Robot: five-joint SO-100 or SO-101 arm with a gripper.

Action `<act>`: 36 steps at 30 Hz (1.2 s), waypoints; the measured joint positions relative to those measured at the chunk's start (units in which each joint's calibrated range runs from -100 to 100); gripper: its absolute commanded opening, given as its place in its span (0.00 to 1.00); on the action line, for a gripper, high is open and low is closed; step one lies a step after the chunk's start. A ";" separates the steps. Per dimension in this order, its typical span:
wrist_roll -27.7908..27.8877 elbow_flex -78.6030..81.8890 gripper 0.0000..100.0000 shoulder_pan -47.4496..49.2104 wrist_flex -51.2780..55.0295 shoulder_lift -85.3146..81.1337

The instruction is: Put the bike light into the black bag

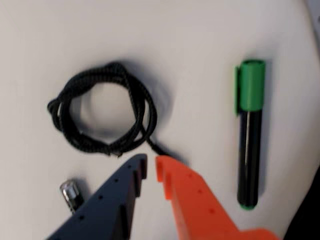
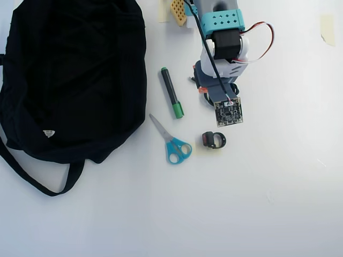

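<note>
The bike light (image 2: 213, 140), a small black block with a red lens and a ring strap, lies on the white table in the overhead view, just below the arm; it is out of the wrist view. The black bag (image 2: 75, 75) lies floppy at the left, with a white tag and a long strap. My gripper (image 1: 151, 164) has a dark blue finger and an orange finger; their tips are nearly together and hold nothing. It hovers over a coiled black cable (image 1: 102, 107). In the overhead view the arm hides the gripper.
A green-capped black marker (image 1: 250, 130) lies to the right of the gripper; it also shows in the overhead view (image 2: 172, 92). A small black-and-silver battery (image 1: 71, 194) lies by the blue finger. Blue-handled scissors (image 2: 172, 142) lie between bag and bike light.
</note>
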State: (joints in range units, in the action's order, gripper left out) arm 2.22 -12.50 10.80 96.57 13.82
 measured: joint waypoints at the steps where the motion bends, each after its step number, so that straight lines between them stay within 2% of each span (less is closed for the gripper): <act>1: 0.05 -1.49 0.03 0.00 0.00 1.33; 25: 3.52 -39.54 0.03 2.79 0.26 30.97; 36: 1.32 -41.67 0.03 3.82 0.26 31.96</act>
State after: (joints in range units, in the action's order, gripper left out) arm 3.54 -54.17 14.62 96.82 45.79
